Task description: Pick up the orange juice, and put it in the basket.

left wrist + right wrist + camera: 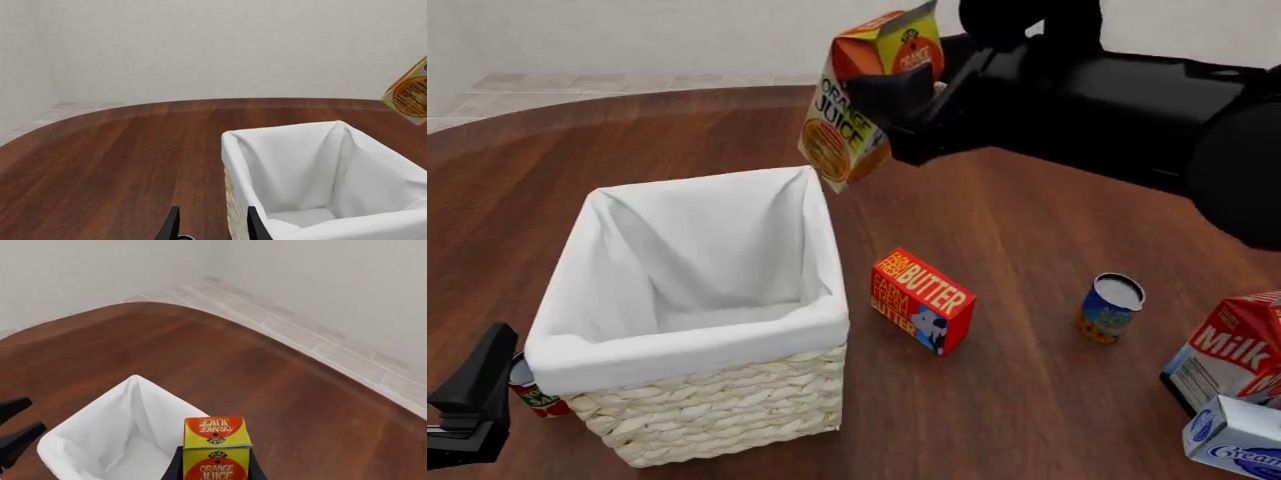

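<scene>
Resting low at the bench's (694, 130) near left corner, the left gripper (474, 405) has its fingers spread apart with nothing between them, just beside a small red can (531, 392). Next comes the basket (707, 400). Above its far right corner hangs the tilted orange juice (857, 110), clamped in the right gripper (897, 110). Further right lie the butter box (921, 298), a blue can (1112, 308) and the milk carton (1234, 355).
</scene>
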`<state>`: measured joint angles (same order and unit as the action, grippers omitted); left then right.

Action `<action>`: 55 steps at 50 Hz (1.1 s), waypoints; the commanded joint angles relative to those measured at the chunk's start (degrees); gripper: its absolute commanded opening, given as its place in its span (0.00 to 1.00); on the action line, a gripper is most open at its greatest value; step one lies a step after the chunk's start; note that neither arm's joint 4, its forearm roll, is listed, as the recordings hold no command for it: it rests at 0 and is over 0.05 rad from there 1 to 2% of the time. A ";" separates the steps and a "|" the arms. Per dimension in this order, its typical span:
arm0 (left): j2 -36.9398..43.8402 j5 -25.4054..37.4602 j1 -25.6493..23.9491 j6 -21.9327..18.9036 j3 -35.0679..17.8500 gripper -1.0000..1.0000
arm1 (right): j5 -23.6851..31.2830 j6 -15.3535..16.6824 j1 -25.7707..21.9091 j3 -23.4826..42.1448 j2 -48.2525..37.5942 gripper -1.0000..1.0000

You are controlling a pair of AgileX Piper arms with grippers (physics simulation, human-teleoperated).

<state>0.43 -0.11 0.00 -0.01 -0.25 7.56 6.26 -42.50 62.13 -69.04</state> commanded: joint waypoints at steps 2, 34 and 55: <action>0.01 0.00 0.01 0.00 0.00 1.00 | -1.67 -2.16 -5.07 1.54 -1.58 0.00; 0.01 0.00 0.00 -0.01 0.00 1.00 | -3.70 -2.73 -13.72 5.04 -8.94 0.00; 0.00 0.00 0.00 0.00 0.00 1.00 | -3.49 -3.19 -14.69 5.75 -15.03 0.00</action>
<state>0.43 -0.11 0.01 -0.01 -0.25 3.98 4.34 -56.74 66.77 -81.51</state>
